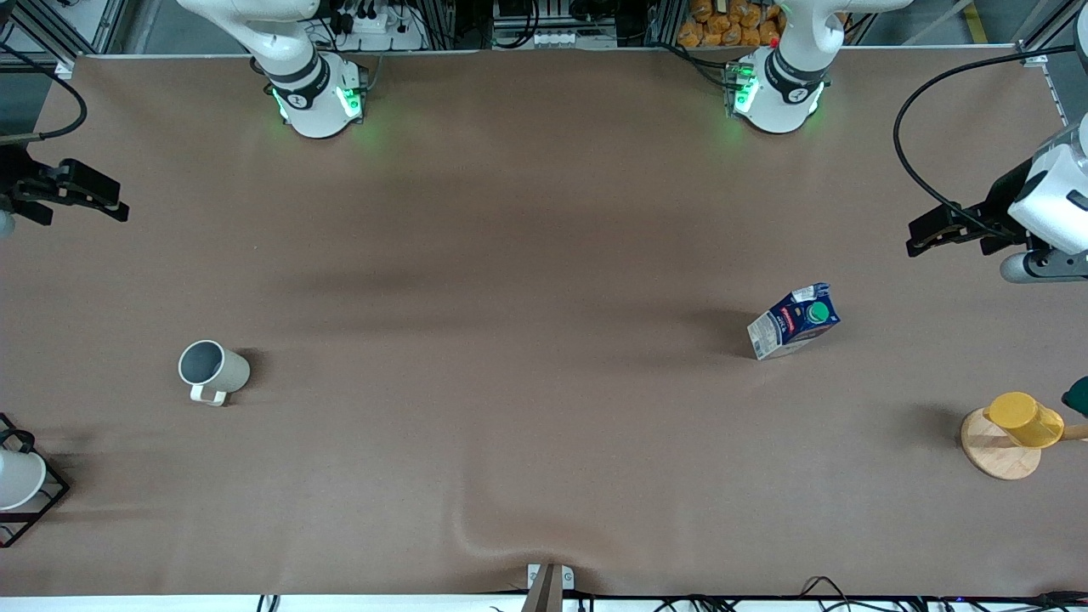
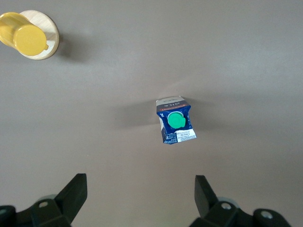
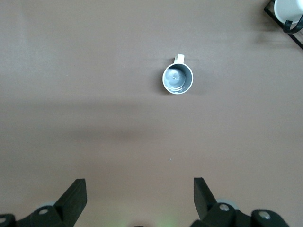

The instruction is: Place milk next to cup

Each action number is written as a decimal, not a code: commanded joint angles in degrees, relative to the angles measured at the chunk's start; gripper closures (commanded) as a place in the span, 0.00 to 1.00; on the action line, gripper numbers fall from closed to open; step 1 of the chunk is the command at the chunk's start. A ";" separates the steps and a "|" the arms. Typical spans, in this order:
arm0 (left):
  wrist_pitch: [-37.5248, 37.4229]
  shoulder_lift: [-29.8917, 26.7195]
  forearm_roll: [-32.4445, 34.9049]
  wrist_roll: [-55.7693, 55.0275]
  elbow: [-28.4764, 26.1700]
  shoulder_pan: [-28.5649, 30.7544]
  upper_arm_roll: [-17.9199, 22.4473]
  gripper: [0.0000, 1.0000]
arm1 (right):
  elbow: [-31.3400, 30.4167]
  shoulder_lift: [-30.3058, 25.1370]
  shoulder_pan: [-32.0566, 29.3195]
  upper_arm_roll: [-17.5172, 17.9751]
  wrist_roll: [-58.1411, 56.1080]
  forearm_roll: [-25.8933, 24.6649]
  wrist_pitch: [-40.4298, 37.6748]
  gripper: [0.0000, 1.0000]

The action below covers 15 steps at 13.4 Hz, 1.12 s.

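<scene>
The milk (image 1: 795, 321), a dark blue carton with a green cap, stands on the brown table toward the left arm's end. It also shows in the left wrist view (image 2: 175, 126). The cup (image 1: 212, 371), a grey-beige mug with a loop handle, stands toward the right arm's end, a long way from the milk. It also shows in the right wrist view (image 3: 178, 78). My left gripper (image 1: 916, 236) (image 2: 140, 187) is open and empty, up over the table's edge at its own end. My right gripper (image 1: 117, 204) (image 3: 139, 189) is open and empty over the table's other end.
A yellow cup (image 1: 1024, 419) hangs on a wooden mug stand with a round base at the left arm's end, nearer the camera than the milk. A black wire rack (image 1: 38, 501) with a white cup (image 1: 17, 478) stands at the right arm's end. The table cover has a wrinkle (image 1: 493, 544) near the front edge.
</scene>
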 commanded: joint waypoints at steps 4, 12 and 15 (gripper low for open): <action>-0.81 0.08 0.92 0.71 1.13 0.35 -0.33 0.00 | -0.83 0.06 -1.57 0.37 -0.89 1.02 0.11 0.00; 0.16 1.58 0.48 0.19 1.04 0.44 -0.07 0.00 | -3.64 1.29 -4.28 0.37 -0.98 1.02 0.64 0.00; 1.47 4.47 -0.75 -0.34 0.60 0.35 -0.07 0.00 | -3.64 5.06 -5.78 0.37 -0.98 1.02 2.92 0.00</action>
